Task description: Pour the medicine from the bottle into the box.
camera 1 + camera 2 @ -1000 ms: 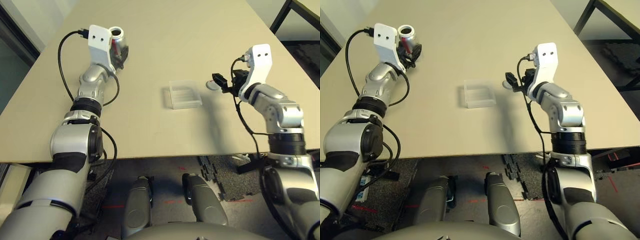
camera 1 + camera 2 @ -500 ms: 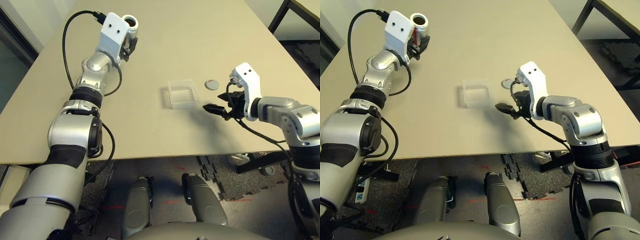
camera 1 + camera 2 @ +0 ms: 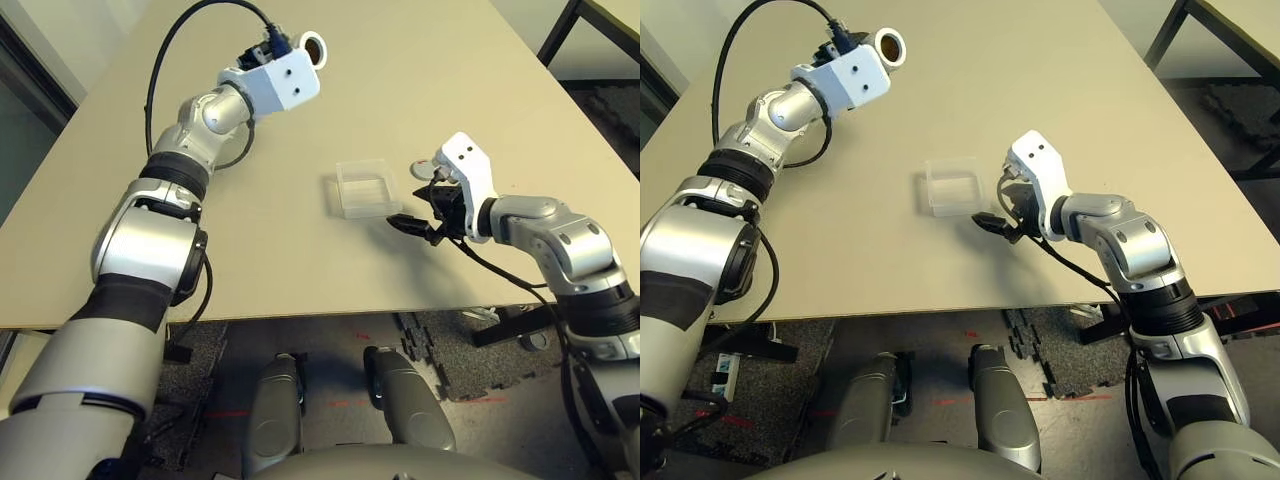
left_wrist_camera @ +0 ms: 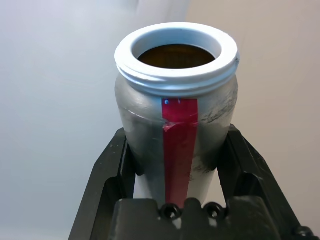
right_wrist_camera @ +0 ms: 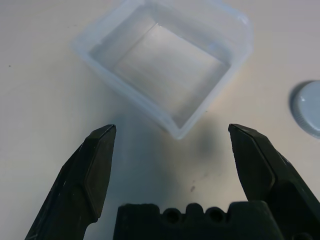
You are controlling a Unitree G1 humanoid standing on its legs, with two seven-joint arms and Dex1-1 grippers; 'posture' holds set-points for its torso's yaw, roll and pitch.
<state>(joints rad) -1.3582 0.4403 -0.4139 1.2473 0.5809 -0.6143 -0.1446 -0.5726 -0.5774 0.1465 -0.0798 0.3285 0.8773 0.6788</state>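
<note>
A brown inner wall shows in the left end effector's point(image 4: 176, 165) gripped bottle point(image 4: 175, 125); right point(image 5: 172, 145) open.

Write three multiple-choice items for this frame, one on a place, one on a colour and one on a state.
1. Where does the cap lie?
A. on the table beside the box
B. inside the box
C. on the bottle

2. What colour is the strip down the side of the bottle?
A. blue
B. red
C. green

3. How does the right gripper stand?
A. shut on the box
B. shut on the cap
C. open, short of the box

Key: 1 A, the right wrist view shows the cap flat on the table, apart from the box. 2 B, the left wrist view shows a red strip running down from the white rim. 3 C, its fingers are spread wide with the box ahead of them, nothing between them; the left gripper holds the uncapped bottle.
</note>
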